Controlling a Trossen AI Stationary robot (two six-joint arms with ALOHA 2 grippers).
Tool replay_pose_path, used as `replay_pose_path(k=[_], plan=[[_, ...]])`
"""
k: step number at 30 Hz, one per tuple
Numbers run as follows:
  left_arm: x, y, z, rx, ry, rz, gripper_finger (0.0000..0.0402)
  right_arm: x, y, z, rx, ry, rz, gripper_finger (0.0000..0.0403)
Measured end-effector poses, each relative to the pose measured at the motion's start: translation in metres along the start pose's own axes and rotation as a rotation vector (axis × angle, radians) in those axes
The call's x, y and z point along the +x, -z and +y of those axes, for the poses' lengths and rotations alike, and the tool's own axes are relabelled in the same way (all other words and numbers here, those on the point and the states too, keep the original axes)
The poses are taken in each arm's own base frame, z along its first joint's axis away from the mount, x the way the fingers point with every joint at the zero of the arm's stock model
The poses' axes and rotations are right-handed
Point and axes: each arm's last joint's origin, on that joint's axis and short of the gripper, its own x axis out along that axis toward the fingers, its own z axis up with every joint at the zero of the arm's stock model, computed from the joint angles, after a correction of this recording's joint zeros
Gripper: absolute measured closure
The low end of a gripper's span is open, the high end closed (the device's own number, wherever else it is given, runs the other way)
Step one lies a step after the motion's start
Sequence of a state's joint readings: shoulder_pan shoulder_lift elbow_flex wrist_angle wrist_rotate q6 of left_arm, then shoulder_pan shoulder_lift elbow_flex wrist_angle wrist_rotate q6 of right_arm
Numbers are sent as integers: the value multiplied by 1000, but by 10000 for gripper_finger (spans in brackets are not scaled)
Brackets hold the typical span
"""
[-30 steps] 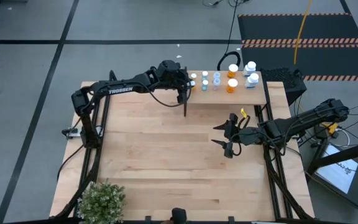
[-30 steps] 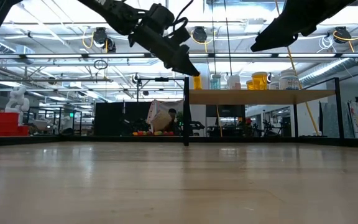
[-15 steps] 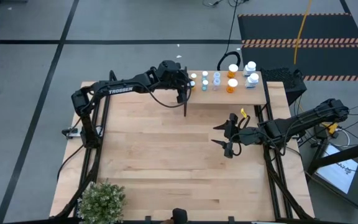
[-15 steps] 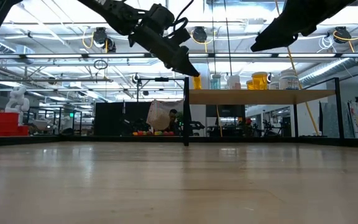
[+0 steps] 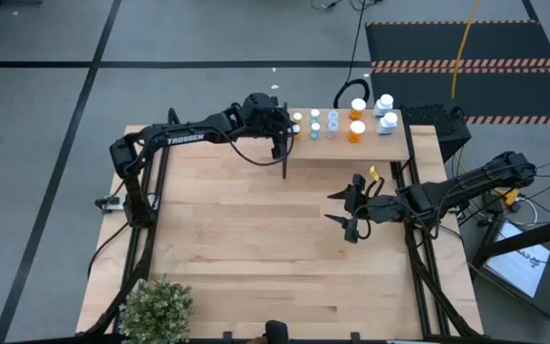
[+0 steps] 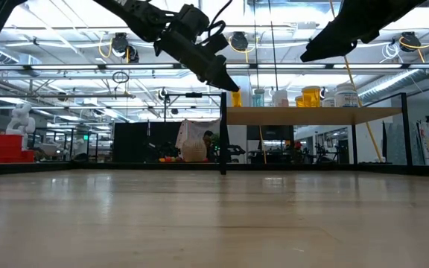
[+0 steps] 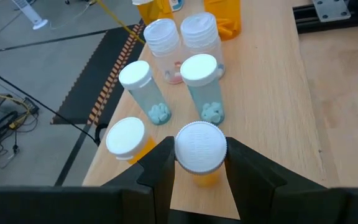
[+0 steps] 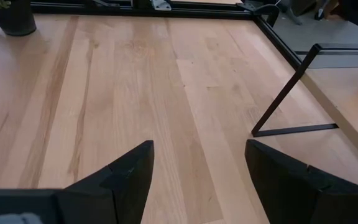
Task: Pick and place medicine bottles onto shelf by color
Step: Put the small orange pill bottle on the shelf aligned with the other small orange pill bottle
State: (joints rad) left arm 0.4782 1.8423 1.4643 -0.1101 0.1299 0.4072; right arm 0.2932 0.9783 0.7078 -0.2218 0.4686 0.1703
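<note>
The shelf (image 5: 351,151) stands at the table's far right, raised on black uprights. On it stand several medicine bottles with white caps: pale blue ones (image 7: 143,90), clear ones (image 7: 161,40) and orange ones (image 7: 126,140). My left gripper (image 7: 199,171) is at the shelf's left end, shut on one orange bottle (image 7: 207,177). In the high view that gripper (image 5: 290,128) is beside the row of bottles. My right gripper (image 5: 351,212) hangs open over the table's right middle and holds nothing. My left gripper pinches the orange bottle's white cap (image 7: 199,147) between its two fingers, one on each side of the cap. The fingers slant down from the table's left side. The bottle stands upright; I cannot tell whether its base rests on the shelf.
The shelf's black upright (image 5: 285,162) stands on the table just under my left gripper. A potted plant (image 5: 156,306) sits at the near left corner. Bare wood tabletop (image 8: 135,81) lies between the two arms.
</note>
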Motion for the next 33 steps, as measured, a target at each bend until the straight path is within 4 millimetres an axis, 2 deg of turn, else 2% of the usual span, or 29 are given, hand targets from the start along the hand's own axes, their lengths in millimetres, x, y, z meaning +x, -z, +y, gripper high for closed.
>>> replay_pose_path(k=[23, 33], plan=[[0, 0, 0, 18, 1, -1, 266, 0, 0, 0, 0, 0, 0, 154], [0, -2, 0, 20, -7, -16, 223, 0, 0, 0, 0, -1, 1, 154]])
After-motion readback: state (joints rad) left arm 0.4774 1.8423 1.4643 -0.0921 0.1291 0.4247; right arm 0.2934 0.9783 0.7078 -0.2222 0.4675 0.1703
